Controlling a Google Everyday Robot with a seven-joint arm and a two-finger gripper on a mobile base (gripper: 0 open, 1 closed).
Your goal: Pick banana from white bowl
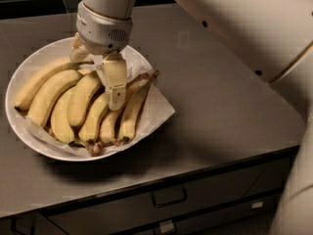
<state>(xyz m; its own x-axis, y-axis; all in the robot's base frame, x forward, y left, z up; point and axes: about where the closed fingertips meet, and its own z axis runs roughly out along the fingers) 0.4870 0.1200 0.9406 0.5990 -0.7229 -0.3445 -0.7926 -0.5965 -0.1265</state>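
**Gripper** (96, 77): hangs from the arm's wrist over the white bowl (19, 131), above its middle and toward its far side. The fingers are spread and nothing is pinched. The nearer finger (115, 84) points down into the fruit. Whether its tip touches cannot be told. The other finger shows toward the bowl's far rim, mostly hidden by the wrist

**Bananas** (54, 89): about seven, side by side on the paper liner (159, 109) inside the bowl. The stems point toward the bowl's far and right side and the blunt ends fan toward its near and left rim

**Governing relation:** the likeliest banana (93, 119) lies directly below the gripper. Its long axis runs from the bowl's near rim toward the bowl's centre, at a slant to the line between the fingers. Judged: what is left is a straight descent, though the tightly packed neighbours leave the fingers little room
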